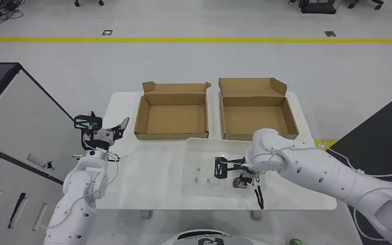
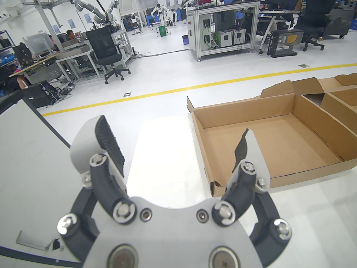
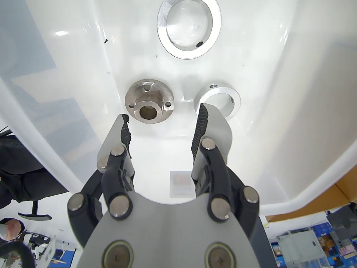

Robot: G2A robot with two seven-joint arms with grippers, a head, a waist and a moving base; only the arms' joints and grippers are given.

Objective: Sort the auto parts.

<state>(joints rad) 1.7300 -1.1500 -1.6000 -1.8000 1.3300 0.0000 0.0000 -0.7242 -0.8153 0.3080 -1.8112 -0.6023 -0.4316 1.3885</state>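
Bright overhead light, glare on tray (image 3: 62, 33)

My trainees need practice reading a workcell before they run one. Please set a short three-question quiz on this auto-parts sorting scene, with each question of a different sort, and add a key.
1. True or false: the left cardboard box and the right cardboard box both hold no parts yet.
2. In the right wrist view, how many metal parts lie in the white tray ahead of the right hand? A two, B three, C five.
3. Fill in: the left hand, beside the left cardboard box, is ___ (open or shut).
Key: 1 true; 2 B; 3 open.
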